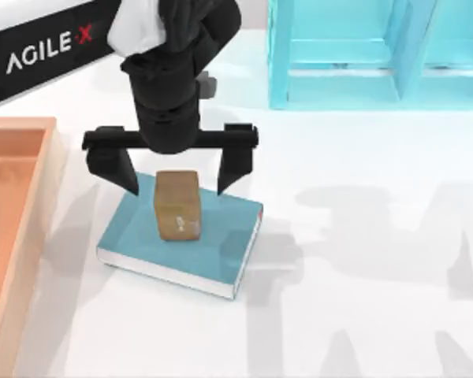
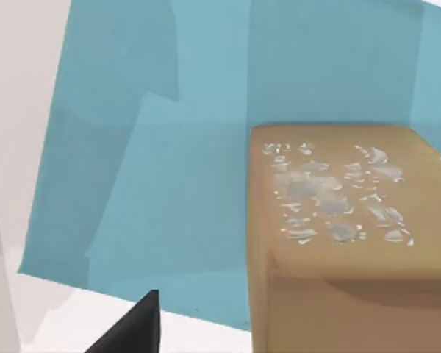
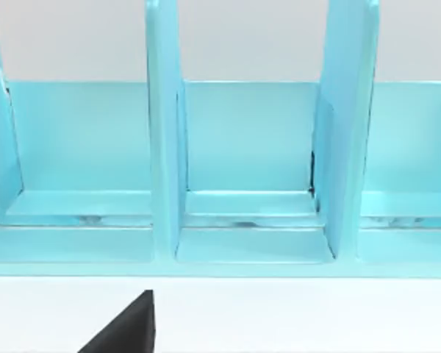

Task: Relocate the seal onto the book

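Seal on book, left gripper spread open above it.

Left gripper (image 1: 177,172): 2 fingers wide apart, gripping nothing, flanking the seal (image 1: 178,205) at its far side without touching. Seal: upright on the teal book (image 1: 134,236), pale mark on its near face. Book: flat on the white table (image 1: 363,315), left of centre. Placement appears done; only withdrawal left. Arm lettering: "AGILE·X". Surrounding: orange-brown tray (image 1: 16,213) at left, light-blue rack (image 3: 242,169) far right.

Tan seal (image 1: 178,206) upright on teal book (image 1: 142,236), flat on table
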`<state>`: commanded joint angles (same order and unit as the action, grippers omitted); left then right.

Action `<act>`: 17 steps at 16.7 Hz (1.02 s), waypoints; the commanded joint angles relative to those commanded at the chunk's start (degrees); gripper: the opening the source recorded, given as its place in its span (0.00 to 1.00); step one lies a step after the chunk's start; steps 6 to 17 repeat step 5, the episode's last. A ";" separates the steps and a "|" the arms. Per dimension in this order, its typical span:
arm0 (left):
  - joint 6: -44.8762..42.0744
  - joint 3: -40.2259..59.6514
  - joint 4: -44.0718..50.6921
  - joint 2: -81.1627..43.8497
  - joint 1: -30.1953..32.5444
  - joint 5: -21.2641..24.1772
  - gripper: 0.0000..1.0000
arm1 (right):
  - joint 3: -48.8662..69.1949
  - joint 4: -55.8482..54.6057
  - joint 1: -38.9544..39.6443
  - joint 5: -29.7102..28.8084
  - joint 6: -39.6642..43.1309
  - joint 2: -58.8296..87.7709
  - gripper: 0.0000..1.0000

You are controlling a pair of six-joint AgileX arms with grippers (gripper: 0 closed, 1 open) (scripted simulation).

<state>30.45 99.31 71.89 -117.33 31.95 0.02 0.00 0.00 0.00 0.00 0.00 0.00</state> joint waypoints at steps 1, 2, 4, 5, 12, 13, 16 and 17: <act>0.02 1.18 1.27 0.05 0.01 0.00 1.00 | 0.00 0.00 0.00 0.00 0.00 0.00 1.00; 0.02 2.37 2.56 0.14 0.02 0.00 1.00 | 0.00 0.00 0.00 0.00 0.00 0.00 1.00; 0.02 4.12 4.41 0.33 0.01 0.00 1.00 | 0.00 0.00 0.00 0.00 0.00 0.00 1.00; 0.02 4.33 4.63 0.36 0.00 0.00 1.00 | 0.00 0.00 0.00 0.00 0.00 0.00 1.00; 0.02 4.33 4.63 0.36 0.00 0.00 1.00 | 0.00 0.00 0.00 0.00 0.00 0.00 1.00; 0.02 4.33 4.63 0.36 0.00 0.00 1.00 | 0.00 0.00 0.00 0.00 0.00 0.00 1.00; 0.02 4.33 4.63 0.36 0.00 0.00 1.00 | 0.00 0.00 0.00 0.00 0.00 0.00 1.00; 0.02 4.33 4.63 0.36 0.00 0.00 1.00 | 0.00 0.00 0.00 0.00 0.00 0.00 1.00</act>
